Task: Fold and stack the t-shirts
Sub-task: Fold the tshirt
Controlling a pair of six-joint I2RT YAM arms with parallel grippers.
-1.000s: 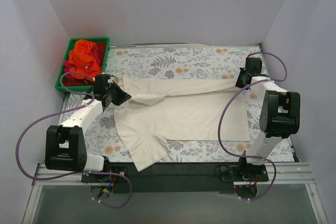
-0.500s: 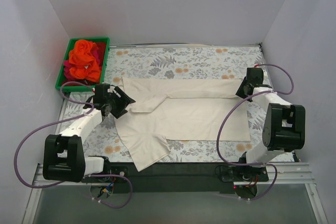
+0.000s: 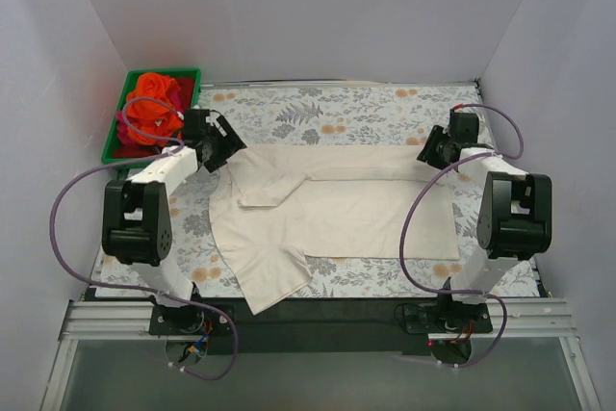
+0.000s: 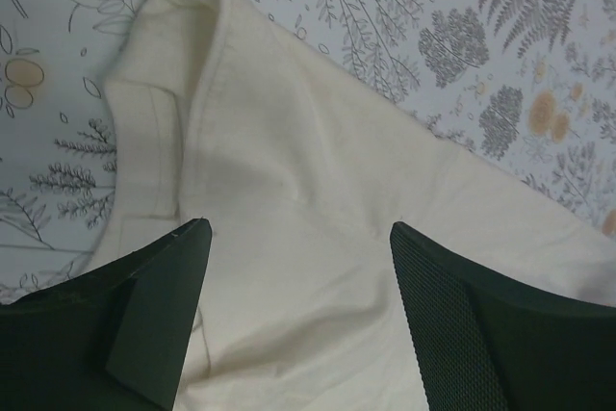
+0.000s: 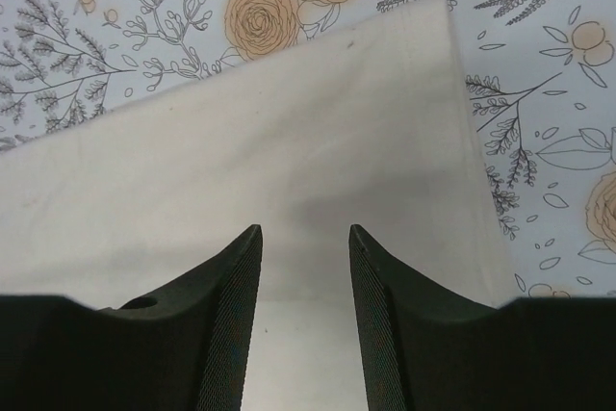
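The large cream t-shirt [image 3: 346,214] lies spread on the floral tablecloth, its far long edge folded over onto itself. My left gripper [image 3: 227,147] hovers at the shirt's far left corner. In the left wrist view it [image 4: 298,230] stands open and wide over the cream cloth [image 4: 289,141], holding nothing. My right gripper [image 3: 429,152] is at the shirt's far right corner. In the right wrist view it [image 5: 304,230] is open above the folded corner [image 5: 385,122], with nothing between its fingers. The orange t-shirt [image 3: 154,103] and a red-magenta one [image 3: 127,125] lie bunched in the bin.
A green bin [image 3: 164,72] sits at the far left corner, just behind the left gripper. The floral tablecloth [image 3: 318,108] covers the table. White walls close in on the left, back and right. One sleeve of the shirt [image 3: 269,281] reaches the near edge.
Both grippers have gone from shut to open and let go of the folded cream edge, which now lies flat. The left gripper has moved back toward the bin; the right has shifted slightly toward the middle of the table.
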